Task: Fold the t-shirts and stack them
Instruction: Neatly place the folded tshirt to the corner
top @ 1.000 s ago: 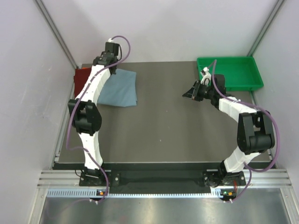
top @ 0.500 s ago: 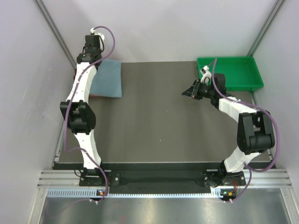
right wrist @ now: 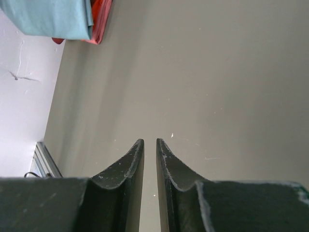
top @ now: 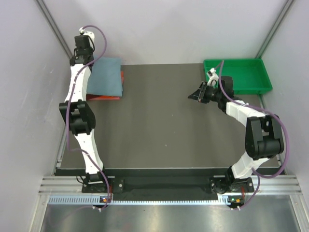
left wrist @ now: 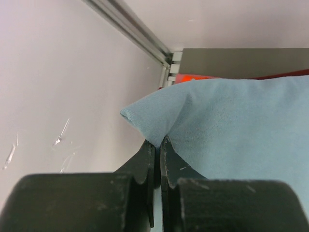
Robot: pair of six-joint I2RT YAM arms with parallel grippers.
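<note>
The left tool (left wrist: 157, 143) pinches the edge of the grey-blue t-shirt (top: 105, 76), which covers the folded red-orange stack (top: 104, 97) at the worktop's (top: 169, 130) far left corner. The right tool (right wrist: 149, 145) hangs slightly parted, empty.

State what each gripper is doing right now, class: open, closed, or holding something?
Left gripper: closed on the grey-blue t-shirt.
Right gripper: slightly open, holding nothing.
</note>
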